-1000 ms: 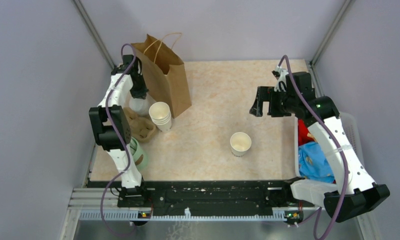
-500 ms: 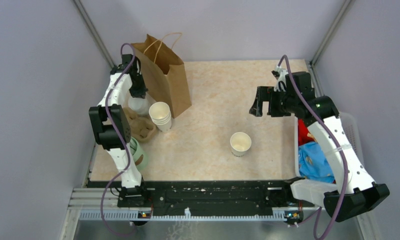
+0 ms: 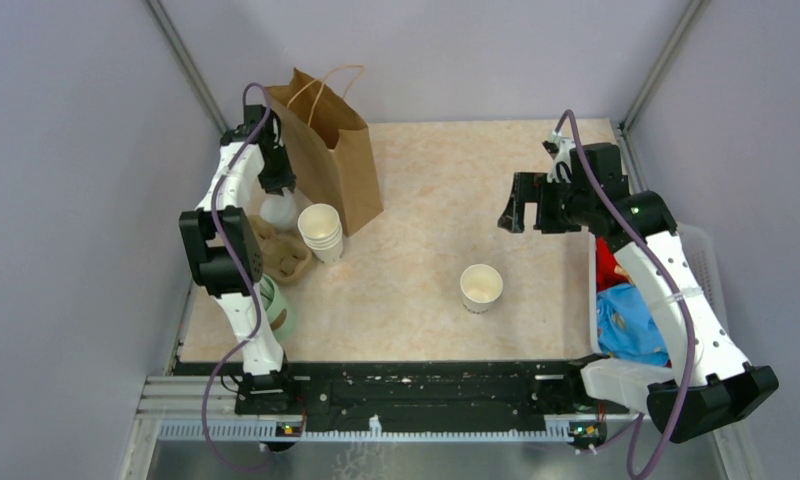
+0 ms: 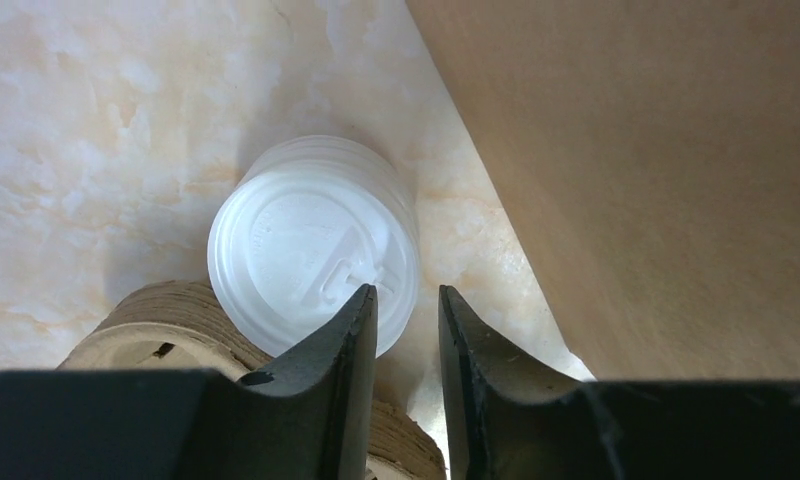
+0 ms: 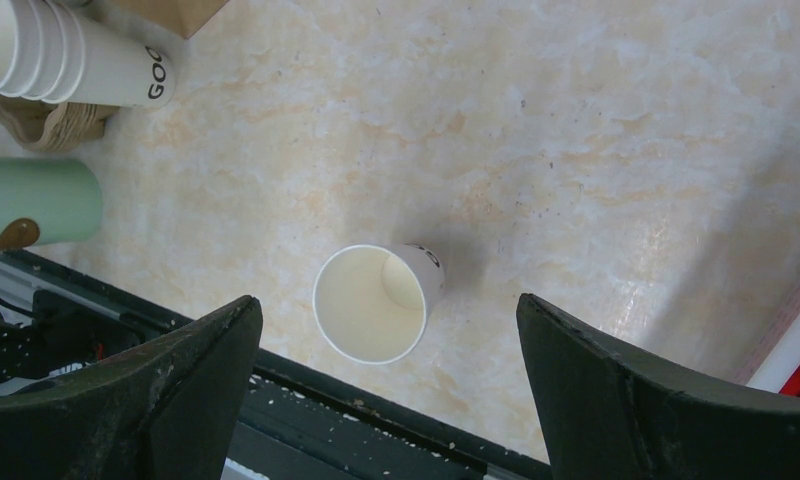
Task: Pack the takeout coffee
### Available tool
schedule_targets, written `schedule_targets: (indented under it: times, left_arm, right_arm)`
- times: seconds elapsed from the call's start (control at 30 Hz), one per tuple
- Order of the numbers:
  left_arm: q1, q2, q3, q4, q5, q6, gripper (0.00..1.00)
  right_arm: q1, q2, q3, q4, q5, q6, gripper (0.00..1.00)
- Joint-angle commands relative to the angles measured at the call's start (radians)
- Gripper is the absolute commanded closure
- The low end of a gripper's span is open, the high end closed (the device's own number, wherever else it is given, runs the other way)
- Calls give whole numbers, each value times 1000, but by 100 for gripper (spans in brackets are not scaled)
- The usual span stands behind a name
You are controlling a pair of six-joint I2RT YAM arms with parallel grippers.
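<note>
A: Where is the stack of lids?

B: Far left of the table (image 3: 446,170), between the brown paper bag (image 3: 331,150) and the cardboard cup carrier (image 3: 286,257). From overhead it is only a white patch, half hidden under the left arm.

A: Does the left wrist camera show more?

B: Much more. It looks straight down on the lid (image 4: 311,245), which is round, white and on top of the stack. The left gripper (image 4: 406,300) hangs above the lid's edge on the bag side. Its jaws are barely a crack apart, with nothing between them.

A: And the right side?

B: The right gripper (image 5: 386,310) is raised over the right part of the table, spread wide and holding nothing. Its camera looks down into a lidless paper cup (image 3: 481,287) standing upright. It also catches the stack of cups (image 5: 66,50) and a pale green cylinder (image 5: 31,200) at the left. Only the overhead view shows more than a corner of the white basket (image 3: 698,245) by that arm.
</note>
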Motion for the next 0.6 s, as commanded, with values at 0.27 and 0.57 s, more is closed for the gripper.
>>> schedule_targets:
  times: [0.27, 0.57]
  left_arm:
    - [7, 13, 13, -30, 122, 60, 65]
    - [6, 58, 12, -40, 82, 52, 67]
  right_arm:
    - [10, -5, -1, 44, -18, -5, 3]
    - [10, -8, -2, 40, -14, -3, 3]
